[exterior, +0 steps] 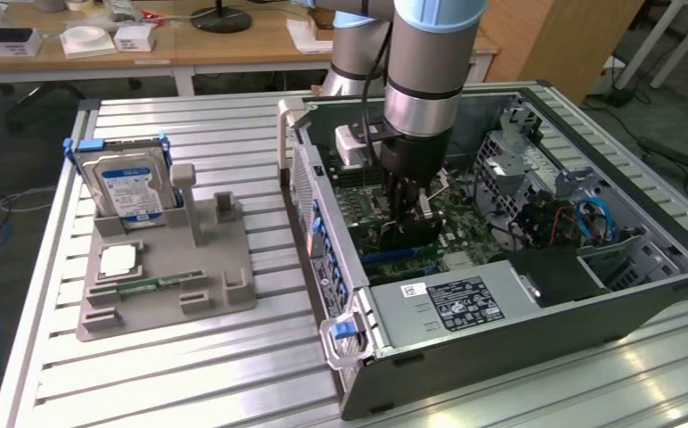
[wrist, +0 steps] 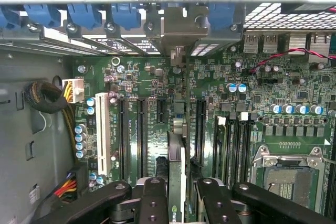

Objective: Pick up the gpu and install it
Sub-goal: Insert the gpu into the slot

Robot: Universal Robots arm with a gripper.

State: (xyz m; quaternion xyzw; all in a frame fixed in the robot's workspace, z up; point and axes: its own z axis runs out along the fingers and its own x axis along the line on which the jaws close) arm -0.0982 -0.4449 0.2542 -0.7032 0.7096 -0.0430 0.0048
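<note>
The gripper point(wrist: 178, 195) pinches the gpu point(wrist: 176, 166) by its upper edge, holding it edge-on inside the case point(exterior: 499, 357), just over the motherboard point(wrist: 294, 93) slots. It is probably light and stiff (yet fragile); bare edges suit gripping, sparing the contacts.

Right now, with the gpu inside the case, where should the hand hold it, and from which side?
By its upper edge, pinched across the two flat faces from straight above. The gpu stands on edge in the hand, its lower edge free toward the motherboard slots.
</note>
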